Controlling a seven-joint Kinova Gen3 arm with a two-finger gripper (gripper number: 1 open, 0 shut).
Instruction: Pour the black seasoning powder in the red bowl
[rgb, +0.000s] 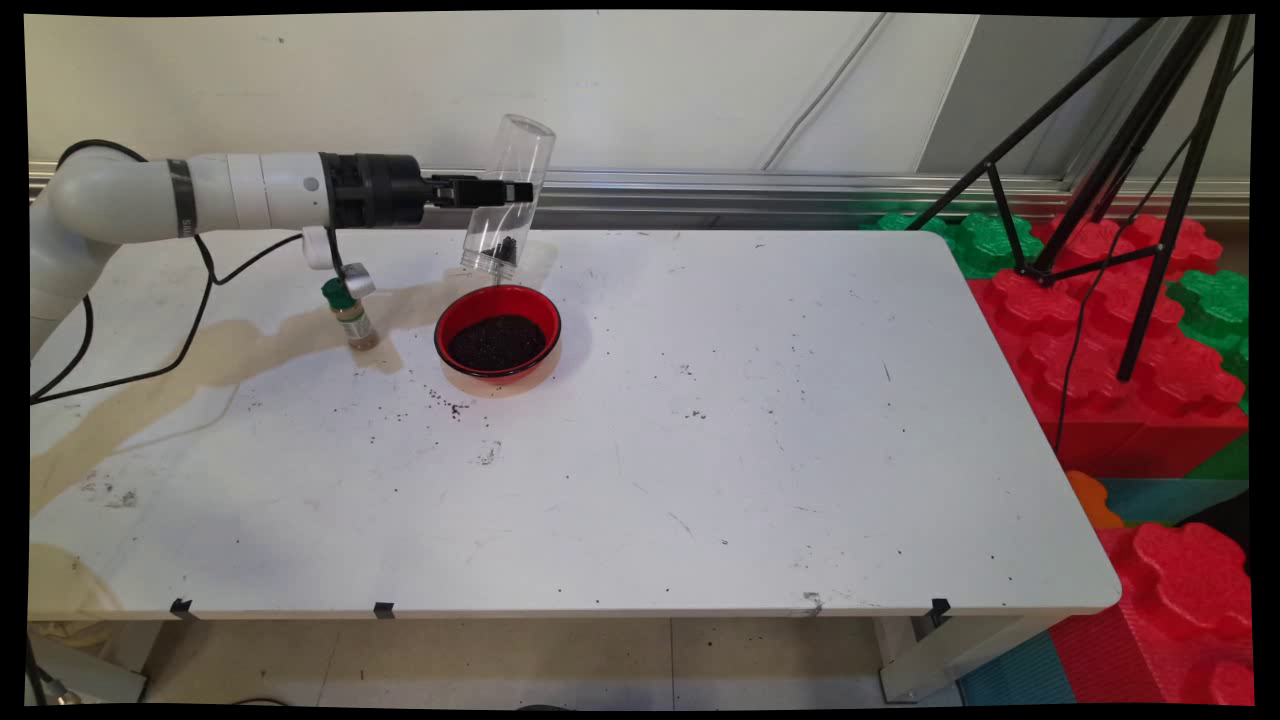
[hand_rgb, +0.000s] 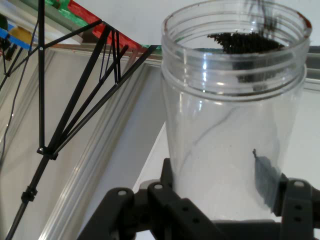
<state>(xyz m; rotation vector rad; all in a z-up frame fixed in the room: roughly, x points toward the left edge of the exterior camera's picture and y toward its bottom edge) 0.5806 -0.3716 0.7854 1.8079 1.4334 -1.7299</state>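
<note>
My gripper (rgb: 510, 191) is shut on a clear plastic jar (rgb: 508, 193), held tipped with its mouth down over a red bowl (rgb: 497, 333). Dark grains sit at the jar's mouth and a thin stream falls toward the bowl, which is full of the same dark grains. In the hand view the clear plastic jar (hand_rgb: 227, 125) fills the frame between my fingers (hand_rgb: 165, 200), with dark grains gathered at its rim. A small spice bottle (rgb: 349, 313) with a green cap stands left of the bowl, below my wrist.
Scattered dark grains (rgb: 445, 403) lie on the white table (rgb: 750, 450) in front of the bowl. A black tripod (rgb: 1120, 150) stands off the table's right side over red and green foam blocks (rgb: 1100, 330).
</note>
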